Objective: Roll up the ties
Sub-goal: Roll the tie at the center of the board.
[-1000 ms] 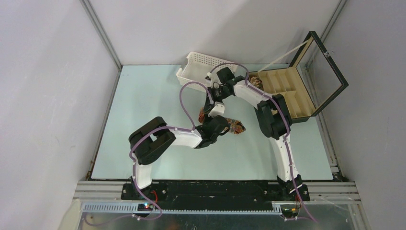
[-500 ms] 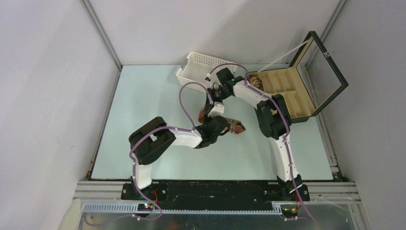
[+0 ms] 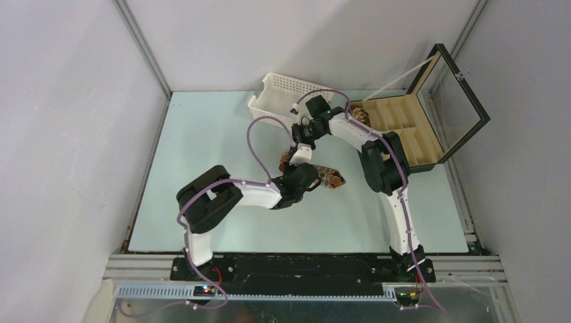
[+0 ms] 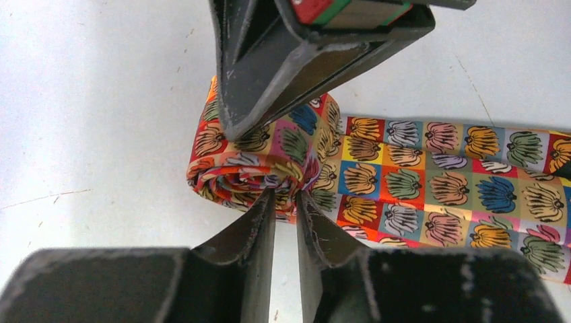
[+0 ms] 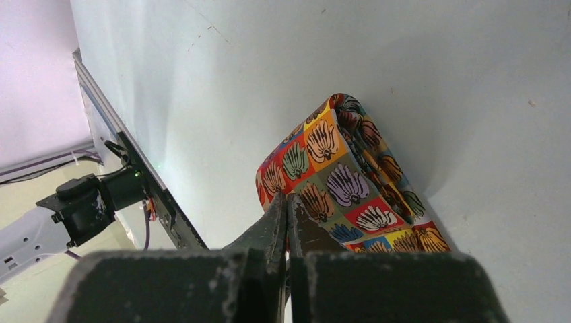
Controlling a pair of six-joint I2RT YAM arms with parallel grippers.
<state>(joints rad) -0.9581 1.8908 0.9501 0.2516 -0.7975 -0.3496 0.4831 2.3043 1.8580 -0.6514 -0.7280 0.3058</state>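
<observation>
One tie [image 4: 438, 182], counted on your bench [image 3: 202, 168]: busy squares of red, orange, yellow and dark tones. It lies mid-bench between the two arms, one end wound into a small coil [image 4: 242, 165], the remainder running flat to the right in the left wrist view.

Two end effectors, both at that coil:
- Left end effector [image 4: 286, 198]: fingers parted by a narrow gap, tips meeting the coil's near end. You cannot tell whether any fabric sits between them.
- Right end effector [image 5: 288, 202]: fingers pressed together, tip bearing down on top of the coil; nothing is visibly pinched between them.

One white perforated basket [image 3: 276, 91], at the far edge of the bench, behind the right arm.

One black compartmented box [image 3: 431, 165], far right, its glass lid [image 3: 464, 87] raised. You can see a patterned bundle [image 3: 360, 113] in its far-left compartment, too small to identify.
</observation>
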